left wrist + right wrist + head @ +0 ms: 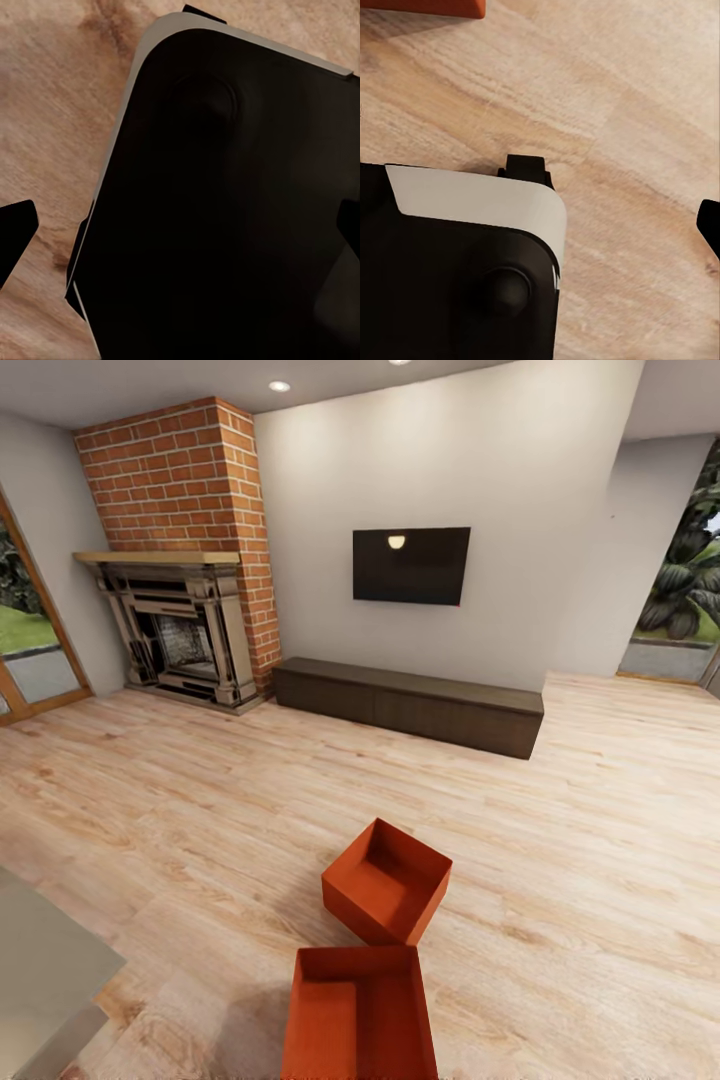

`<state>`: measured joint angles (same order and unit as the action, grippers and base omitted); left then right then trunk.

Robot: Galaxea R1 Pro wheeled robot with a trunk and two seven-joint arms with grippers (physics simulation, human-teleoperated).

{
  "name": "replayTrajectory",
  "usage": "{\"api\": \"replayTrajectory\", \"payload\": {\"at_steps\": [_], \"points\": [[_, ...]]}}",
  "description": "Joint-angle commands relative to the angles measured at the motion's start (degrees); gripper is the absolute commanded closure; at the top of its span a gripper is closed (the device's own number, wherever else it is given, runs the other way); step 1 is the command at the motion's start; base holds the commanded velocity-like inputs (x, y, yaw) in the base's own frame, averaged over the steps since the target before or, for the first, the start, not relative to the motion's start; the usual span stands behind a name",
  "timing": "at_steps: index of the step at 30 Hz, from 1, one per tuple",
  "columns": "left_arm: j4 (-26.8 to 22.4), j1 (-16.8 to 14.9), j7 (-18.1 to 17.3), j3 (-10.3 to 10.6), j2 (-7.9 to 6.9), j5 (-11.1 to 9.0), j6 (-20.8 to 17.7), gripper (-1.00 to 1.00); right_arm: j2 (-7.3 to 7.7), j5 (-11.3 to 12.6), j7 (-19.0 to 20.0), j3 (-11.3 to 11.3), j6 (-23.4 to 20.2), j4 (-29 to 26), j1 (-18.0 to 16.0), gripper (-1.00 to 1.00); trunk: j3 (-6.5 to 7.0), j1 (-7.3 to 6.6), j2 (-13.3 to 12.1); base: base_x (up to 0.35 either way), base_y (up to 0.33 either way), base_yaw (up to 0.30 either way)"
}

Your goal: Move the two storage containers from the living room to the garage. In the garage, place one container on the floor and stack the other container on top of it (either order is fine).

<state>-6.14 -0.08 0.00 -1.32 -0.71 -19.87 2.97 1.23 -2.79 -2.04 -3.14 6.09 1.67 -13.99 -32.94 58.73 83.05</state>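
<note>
Left gripper (180,240) pointed down over the dark, white-edged base (225,210), fingertips (15,229) spread wide at the frame's edges. Right gripper likewise aimed downward, one dark fingertip (710,225) showing, jaw spacing unclear.

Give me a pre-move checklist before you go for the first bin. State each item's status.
1. Both bins in sight: ok. Near bin and far bin sit on the wood floor in the head view.
2. Bins upright, open side up: ok.
3. Bins empty: ok for what shows; the near bin's front end is cut off by the picture's edge.
4. Bins apart, not stacked: ok; whether their corners touch, cannot tell.
5. Fingers ready: cannot tell. Each wrist view shows only dark finger tips at its edges, nothing between them.
6. Path to the bins: ok, bare floor around them; a pale surface stands at the left.
</note>
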Motion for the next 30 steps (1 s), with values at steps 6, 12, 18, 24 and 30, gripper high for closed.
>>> {"api": "replayTrajectory", "payload": {"at_steps": [6, 12, 18, 24, 30], "points": [[0.0, 0.0, 0.0, -0.1, 0.01, -0.2, 0.1, -1.0, -0.06, -0.4, 0.0, -0.4, 0.2, 0.2, -0.1, -1.0, -0.6, 0.0, 0.0, 0.0, 0.0, 0.0], [0.0, 0.0, 0.0, -0.1, 0.01, -0.2, 0.1, -1.0, 0.06, -0.8, 0.1, -0.4, 0.2, 0.2, -0.1, -1.0, -1.16, 0.0, 0.0, 0.0, 0.0, 0.0], [0.0, 0.0, 0.0, -0.1, 0.01, -0.2, 0.1, -1.0, 0.08, -0.9, 0.2, -0.4, 0.1, 0.2, -0.1, -1.0, -1.71, 0.0, 0.0, 0.0, 0.0, 0.0], [0.0, 0.0, 0.0, -0.1, 0.01, -0.2, 0.1, -1.0, 0.08, -0.9, 0.2, -0.4, 0.1, 0.2, -0.1, -1.0, -2.27, 0.0, 0.0, 0.0, 0.0, 0.0], [0.0, 0.0, 0.0, -0.1, 0.01, -0.2, 0.1, -1.0, 0.08, -0.9, 0.2, -0.4, 0.1, 0.2, -0.1, -1.0, -2.82, 0.0, 0.0, 0.0, 0.0, 0.0]]}}
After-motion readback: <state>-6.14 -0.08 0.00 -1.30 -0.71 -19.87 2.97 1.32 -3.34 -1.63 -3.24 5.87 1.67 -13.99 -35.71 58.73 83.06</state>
